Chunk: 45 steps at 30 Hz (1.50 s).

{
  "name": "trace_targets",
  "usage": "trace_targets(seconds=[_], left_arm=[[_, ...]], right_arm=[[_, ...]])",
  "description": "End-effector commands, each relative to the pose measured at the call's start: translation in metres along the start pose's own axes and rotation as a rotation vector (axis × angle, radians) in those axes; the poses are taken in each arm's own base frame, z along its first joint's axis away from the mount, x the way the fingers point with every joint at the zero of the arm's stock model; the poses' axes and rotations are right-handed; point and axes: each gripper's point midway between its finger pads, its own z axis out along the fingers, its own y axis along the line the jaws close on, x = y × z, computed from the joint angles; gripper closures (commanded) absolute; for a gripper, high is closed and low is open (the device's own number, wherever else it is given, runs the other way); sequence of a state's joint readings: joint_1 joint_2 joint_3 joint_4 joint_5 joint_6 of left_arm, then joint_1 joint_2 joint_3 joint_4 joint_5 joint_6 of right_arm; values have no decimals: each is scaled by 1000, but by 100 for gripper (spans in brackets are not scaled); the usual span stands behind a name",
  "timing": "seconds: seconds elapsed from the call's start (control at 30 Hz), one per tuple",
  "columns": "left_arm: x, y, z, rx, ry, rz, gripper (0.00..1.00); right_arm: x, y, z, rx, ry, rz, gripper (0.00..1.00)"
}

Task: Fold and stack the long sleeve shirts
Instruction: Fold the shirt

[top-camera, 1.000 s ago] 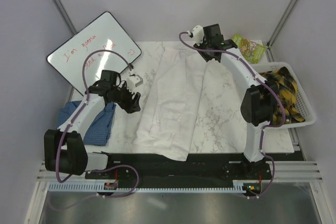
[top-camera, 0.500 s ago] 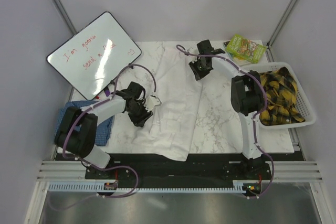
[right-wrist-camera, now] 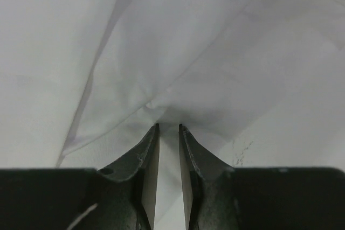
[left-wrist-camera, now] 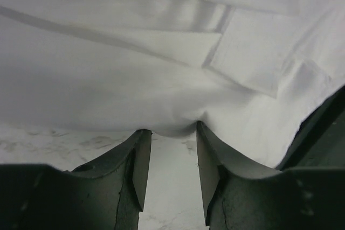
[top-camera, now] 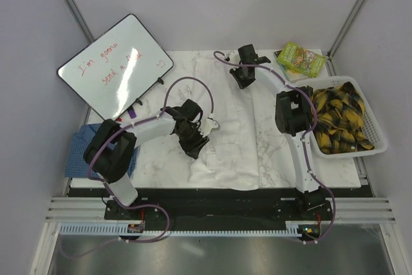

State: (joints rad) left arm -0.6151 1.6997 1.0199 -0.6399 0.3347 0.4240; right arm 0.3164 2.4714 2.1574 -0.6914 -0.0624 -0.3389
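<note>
Top view, white shirt: we see the white shirt (top-camera: 235,140) spread down the middle of the marble table (top-camera: 161,159), running from 12 o'clock to the near edge at 6
Top view, blue shirt: the blue shirt (top-camera: 80,149) lies at the table's 9 o'clock edge, well apart from the white one; we cannot tell whether it is folded
Top view, arms: the left gripper (top-camera: 195,149) sits on the white shirt's 9 o'clock side, and the right gripper (top-camera: 240,83) is at its 12 o'clock end
Top view, bystanders: a basket (top-camera: 381,141) of yellow-and-black cloth stands at 3 o'clock and a whiteboard (top-camera: 116,62) at 10
Left wrist, jaws: the fingertips (left-wrist-camera: 141,152) stand half apart with the shirt's edge bulging at 12 o'clock between them; we cannot tell whether they bite it
Left wrist, advice: we would make sure every layer of that edge is in the pinch before lifting
Right wrist, jaws: the fingertips (right-wrist-camera: 151,146) are narrow and a pucker of white cloth runs into them, so we read this as a pinch on the shirt
Right wrist, advice: creases fan toward 10 and 2 o'clock, so we would pull gently to flatten them
Step in hand: shifting and straightening the shirt on the table, we judge; both arms should travel together and level, or the shirt will skew
</note>
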Motion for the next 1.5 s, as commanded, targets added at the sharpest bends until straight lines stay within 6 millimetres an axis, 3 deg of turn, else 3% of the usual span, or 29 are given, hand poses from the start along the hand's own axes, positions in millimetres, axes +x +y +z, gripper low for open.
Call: trace_targets(seconds=[0.0, 0.07, 0.13, 0.17, 0.23, 0.27, 0.3, 0.33, 0.37, 0.4, 0.43, 0.47, 0.53, 0.57, 0.6, 0.63, 0.7, 0.73, 0.93, 1.2, 1.4, 1.47], left_arm=[[-27, -49, -14, 197, -71, -97, 52], [-24, -55, -27, 192, -75, -101, 50], [-14, -50, -37, 160, -88, -110, 48], [-18, -51, -53, 136, -146, -79, 45], [-11, -51, -62, 118, -187, -36, 42], [-13, -54, -76, 89, -241, 10, 42], [-6, -58, -76, 93, -246, 30, 42], [-5, -59, -80, 77, -272, 74, 42], [-6, -59, -82, 63, -302, 112, 42], [-1, -62, -86, 48, -323, 149, 42], [0, -62, -86, 37, -330, 215, 43], [2, -61, -86, 30, -333, 251, 44], [6, -57, -84, -1, -329, 376, 45], [7, -54, -83, -15, -329, 411, 46], [8, -55, -79, -15, -332, 457, 47], [6, -53, -77, -28, -333, 531, 47], [-1, -53, -69, -57, -342, 600, 51], [-2, -54, -64, -51, -332, 611, 53], [-10, -79, -29, -33, -304, 768, 61], [15, -100, 13, 37, -195, 910, 76], [25, -116, 25, 84, -156, 1032, 77], [24, -115, 22, 64, -160, 1000, 71]], right_arm=[[-9, -17, 4, 59, -17, -21, 72], [-7, -14, -5, 44, -9, -26, 71], [-21, -14, -36, 34, -52, -49, 70], [-25, -11, -63, 23, -79, -59, 69], [-18, 1, -86, -28, -92, -58, 66], [-27, 3, -122, -37, -138, -60, 65], [-26, 9, -135, -63, -147, -63, 64], [-14, 23, -143, -122, -135, -66, 64], [-12, 31, -172, -143, -156, -84, 64], [-4, 40, -182, -180, -154, -100, 64], [22, 59, -181, -258, -110, -107, 66], [33, 67, -202, -282, -125, -164, 66], [65, 83, -209, -338, -96, -238, 67], [99, 97, -212, -377, -57, -264, 68], [115, 100, -211, -387, -49, -346, 68], [149, 110, -204, -425, 12, -365, 69], [168, 112, -204, -412, 17, -442, 70], [186, 119, -200, -435, 51, -451, 71], [214, 154, -195, -519, 58, -514, 74], [240, 175, -174, -569, 106, -562, 76], [242, 191, -169, -622, 100, -564, 75], [239, 194, -171, -618, 71, -582, 75]])
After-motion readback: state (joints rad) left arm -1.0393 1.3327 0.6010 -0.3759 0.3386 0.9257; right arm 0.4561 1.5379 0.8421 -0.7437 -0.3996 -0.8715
